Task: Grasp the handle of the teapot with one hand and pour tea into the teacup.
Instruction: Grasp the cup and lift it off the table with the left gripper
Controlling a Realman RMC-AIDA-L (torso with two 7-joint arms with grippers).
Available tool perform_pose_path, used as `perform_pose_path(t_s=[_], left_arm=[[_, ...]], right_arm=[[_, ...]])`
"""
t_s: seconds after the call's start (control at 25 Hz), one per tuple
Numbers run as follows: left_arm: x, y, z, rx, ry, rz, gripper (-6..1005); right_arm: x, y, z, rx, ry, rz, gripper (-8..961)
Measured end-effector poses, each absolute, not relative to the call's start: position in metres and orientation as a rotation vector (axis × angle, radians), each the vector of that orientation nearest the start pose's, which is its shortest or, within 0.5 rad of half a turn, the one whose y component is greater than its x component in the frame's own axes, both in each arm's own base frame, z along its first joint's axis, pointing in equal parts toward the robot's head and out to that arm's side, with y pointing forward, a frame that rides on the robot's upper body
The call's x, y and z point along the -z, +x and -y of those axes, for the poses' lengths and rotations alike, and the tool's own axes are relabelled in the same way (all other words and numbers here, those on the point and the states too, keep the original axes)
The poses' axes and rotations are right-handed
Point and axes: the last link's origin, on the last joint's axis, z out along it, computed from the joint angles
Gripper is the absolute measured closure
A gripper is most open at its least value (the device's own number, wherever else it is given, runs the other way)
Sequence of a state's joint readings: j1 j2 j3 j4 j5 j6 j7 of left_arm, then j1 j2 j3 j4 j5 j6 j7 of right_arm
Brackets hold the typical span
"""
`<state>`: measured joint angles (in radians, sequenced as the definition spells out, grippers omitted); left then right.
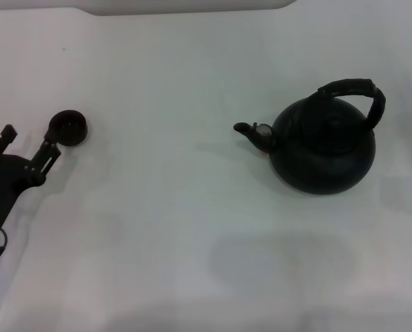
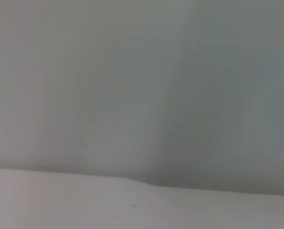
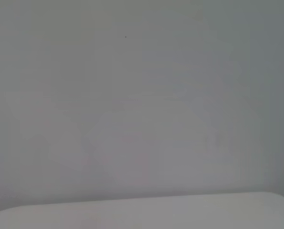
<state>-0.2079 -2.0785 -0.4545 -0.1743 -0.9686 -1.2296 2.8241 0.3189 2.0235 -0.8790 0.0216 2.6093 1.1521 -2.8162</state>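
Scanning the head view from left to right. Left end effector (image 1: 27, 144) at left edge of frame, fingers spread and released, grasping nothing; one fingertip is just beside the teacup (image 1: 68, 128), whether touching cannot be told. Teacup sits upright in the upper left of the frame on the white tabletop (image 1: 164, 228). Wide bare stretch at centre. Teapot (image 1: 323, 149) stands right of centre, well apart from the cup, spout aimed left toward it. Handle (image 1: 358, 93) arches over the pot's top, leaning to the upper right. Right end effector not visible in any view; its state cannot be told. Both wrist views show only blank pale surface.

Risks, as judged from here:
- Left fingertip so near the cup could nudge or tip it on any small arm move.
- Handle untouched; an off-centre grip on the leaning bail could let the pot swing and spill.
- Long carry between pot and cup; a small cup mouth makes overshoot likely.
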Motion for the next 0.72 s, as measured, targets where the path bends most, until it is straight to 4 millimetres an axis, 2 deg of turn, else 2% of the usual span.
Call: perform_pose_path(t_s=[0.72], left_arm=[[0.051, -0.357, -0.254, 0.702, -1.777, 0.737, 214]], right_arm=[[-0.026, 0.418, -0.273, -0.508, -1.474, -0.762, 85]])
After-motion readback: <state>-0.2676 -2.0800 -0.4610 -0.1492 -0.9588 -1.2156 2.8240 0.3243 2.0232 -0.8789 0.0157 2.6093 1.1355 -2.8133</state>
